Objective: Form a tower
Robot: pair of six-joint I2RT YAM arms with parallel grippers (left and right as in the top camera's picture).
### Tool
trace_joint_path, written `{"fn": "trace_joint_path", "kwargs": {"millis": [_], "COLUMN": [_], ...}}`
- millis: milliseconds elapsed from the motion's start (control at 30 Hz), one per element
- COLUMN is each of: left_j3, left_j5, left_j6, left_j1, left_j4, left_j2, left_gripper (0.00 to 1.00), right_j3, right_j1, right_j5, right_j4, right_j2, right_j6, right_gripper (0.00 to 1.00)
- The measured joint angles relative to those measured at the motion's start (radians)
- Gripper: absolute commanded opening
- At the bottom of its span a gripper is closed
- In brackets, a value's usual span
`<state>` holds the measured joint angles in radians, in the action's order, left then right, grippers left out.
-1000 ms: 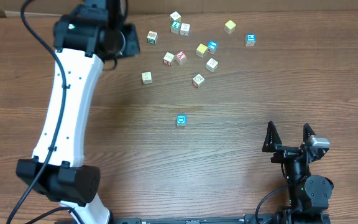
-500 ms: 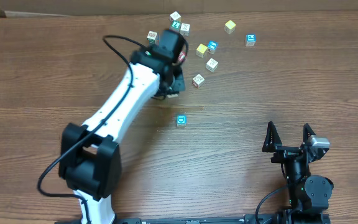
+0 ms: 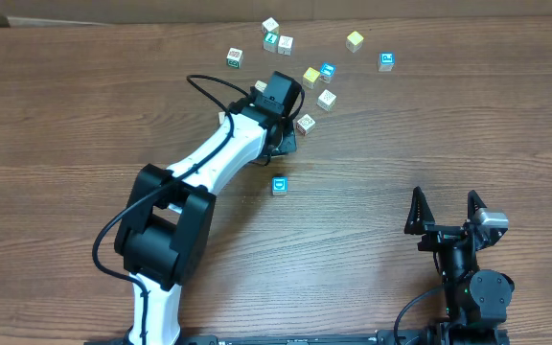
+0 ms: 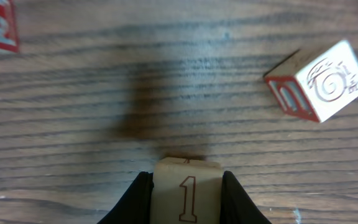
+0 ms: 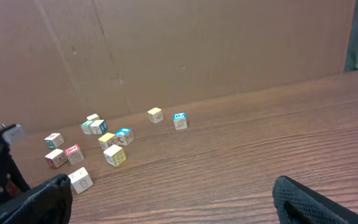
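**Wood table (image 3: 46, 115): left arm grips a numbered cube among loose ones**

Nearest the base, the right gripper (image 3: 444, 196) rests with its fingers spread wide, holding nothing. Farther out, a teal-topped cube (image 3: 279, 185) stands alone mid-table; from above, whether others lie beneath it cannot be told. Beyond it, the left gripper (image 4: 187, 183) is clenched on a pale cube printed "1" (image 4: 187, 202). A spiral-marked cube (image 4: 319, 81) with a red side sits near, not touching. More loose cubes (image 3: 327, 70) scatter toward the cardboard wall (image 5: 197, 50).
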<state>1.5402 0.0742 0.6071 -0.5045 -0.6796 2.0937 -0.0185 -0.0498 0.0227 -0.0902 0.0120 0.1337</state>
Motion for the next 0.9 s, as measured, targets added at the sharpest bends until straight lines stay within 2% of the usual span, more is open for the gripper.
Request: {"fn": "trace_joint_path", "kwargs": {"millis": [100,167,233,333,567,833,867,900], "left_j3": [-0.003,-0.003,-0.003,-0.003,0.014,0.259,0.287,0.315], "left_j5": [0.006,0.010,0.013,0.014,0.016,0.020,0.020,0.021], "left_j6": [-0.006,-0.007,-0.009,-0.007,-0.012,-0.017,-0.019,-0.023], "left_j1": [-0.005,-0.006,-0.006,-0.006,-0.003,0.067,0.085,0.107], "left_j4": [-0.001,0.000,0.000,0.000,-0.029,-0.167,-0.185,-0.205], "left_j2": [0.013,0.014,0.014,0.014,0.014,-0.010,-0.021,-0.037], "left_gripper": [0.37,0.57,0.72,0.82,0.84,0.80,0.70,0.52], "right_j3": [0.000,0.000,0.000,0.000,0.000,0.000,0.000,0.000], "right_j1": [0.000,0.000,0.000,0.000,0.000,0.000,0.000,0.000], "right_j5": [0.000,0.000,0.000,0.000,0.000,-0.023,-0.024,-0.020], "right_j4": [0.000,0.000,0.000,0.000,0.000,0.001,0.002,0.024], "right_j2": [0.000,0.000,0.000,0.000,0.000,0.000,0.000,0.000], "right_j6": [0.000,0.000,0.000,0.000,-0.001,-0.004,-0.004,0.001], "right_gripper": [1.00,1.00,1.00,1.00,1.00,1.00,1.00,1.00]}}
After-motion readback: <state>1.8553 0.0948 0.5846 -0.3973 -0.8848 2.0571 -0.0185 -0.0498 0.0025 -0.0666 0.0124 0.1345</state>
